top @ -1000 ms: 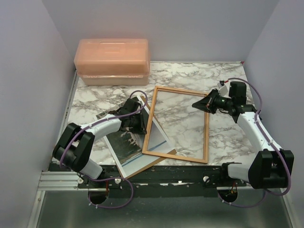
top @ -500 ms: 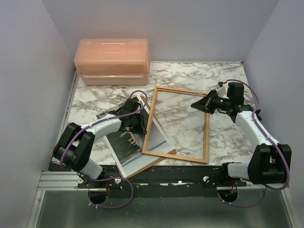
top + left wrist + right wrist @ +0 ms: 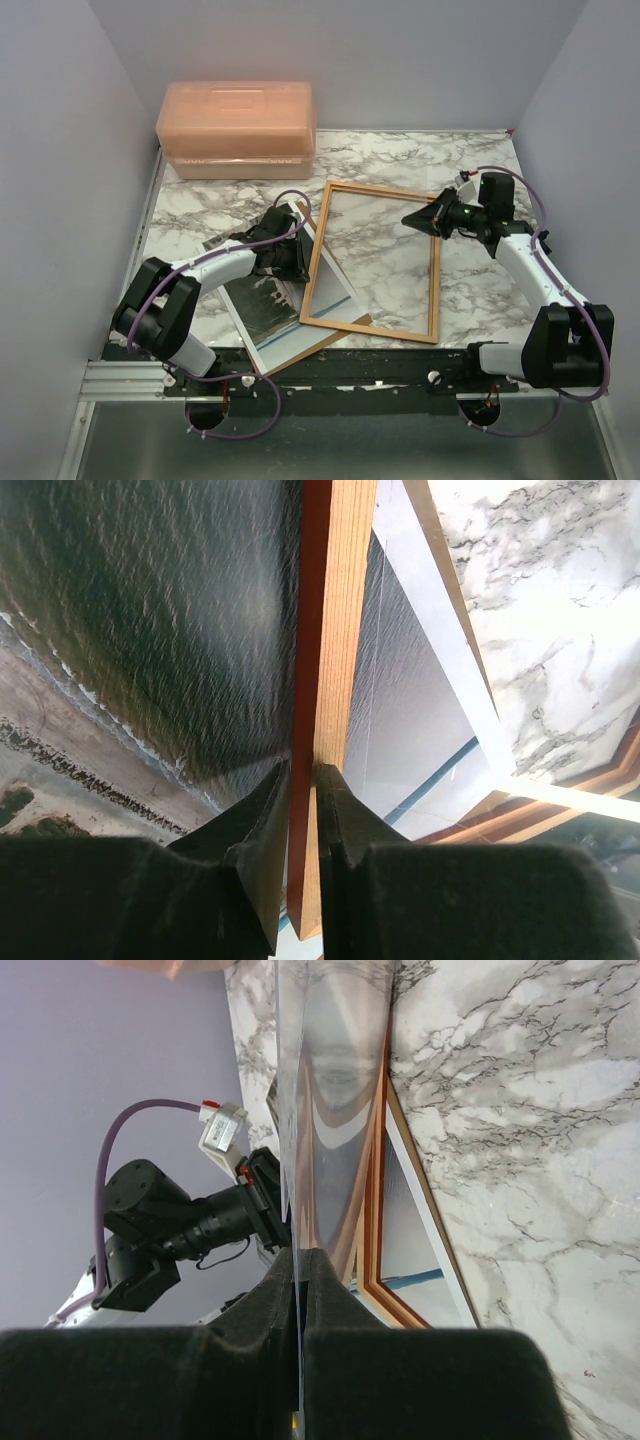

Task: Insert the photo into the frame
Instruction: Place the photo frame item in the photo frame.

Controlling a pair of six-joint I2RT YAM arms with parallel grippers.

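Observation:
The frame (image 3: 435, 290) lies tilted on the marble table, its left bar raised over the photo (image 3: 262, 308), a dark streaky print with a white and blue edge. My left gripper (image 3: 293, 258) is shut on that left bar; in the left wrist view the jaws (image 3: 303, 790) pinch the red and wood bar (image 3: 335, 630), with the photo (image 3: 150, 600) beneath. My right gripper (image 3: 418, 219) is shut on the edge of a clear sheet (image 3: 385, 250) that sits across the frame opening. In the right wrist view the gripper (image 3: 298, 1270) clamps the sheet (image 3: 335, 1090) edge-on beside the frame (image 3: 375, 1210).
A brown backing board (image 3: 345, 327) lies under the photo at the near edge. An orange lidded plastic box (image 3: 237, 128) stands at the back left. Grey walls close in on both sides. A black rail runs along the table's near edge.
My right arm has shifted very slightly with the clear sheet. The left arm, frame and photo have not visibly moved.

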